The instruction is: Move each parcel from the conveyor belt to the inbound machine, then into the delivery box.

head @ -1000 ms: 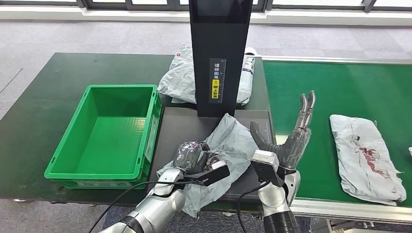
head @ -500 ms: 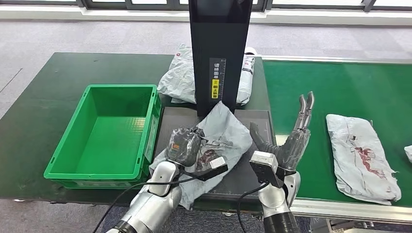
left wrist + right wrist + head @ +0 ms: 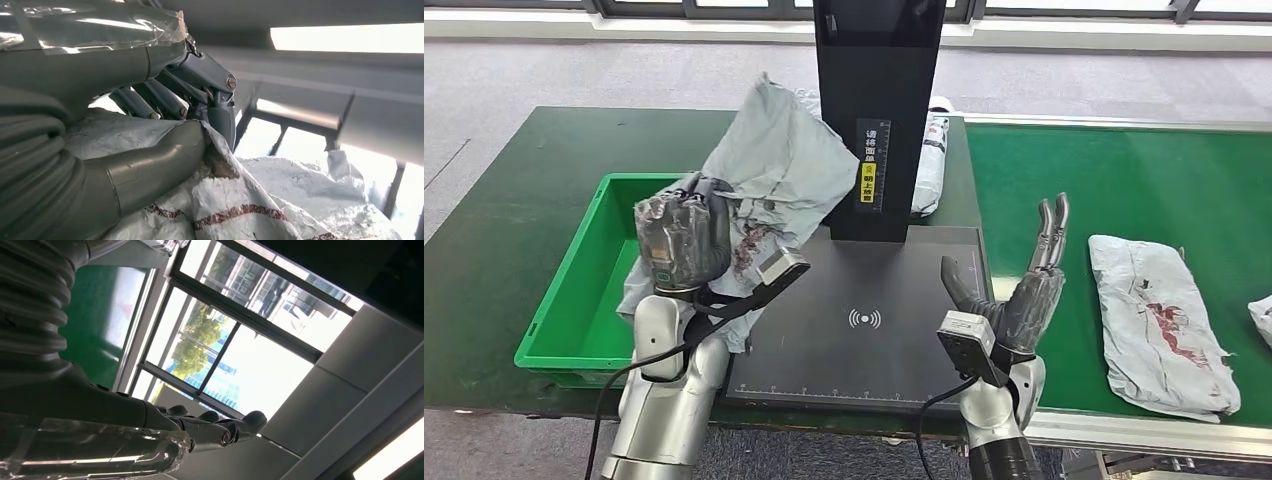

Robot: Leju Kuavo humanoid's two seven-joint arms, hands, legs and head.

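Left robot hand gripping grey parcel over green delivery box rim (not dropped yet); right robot hand open, empty; more parcels on conveyor belt w/ one behind inbound machine

The left hand grips a grey parcel above the green delivery box; the right hand is raised, fingers spread.

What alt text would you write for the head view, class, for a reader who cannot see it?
The robot's left hand holds a crumpled grey parcel raised above the green delivery box, beside the black inbound machine. Its right hand is open and empty; another parcel lies on the green conveyor belt.
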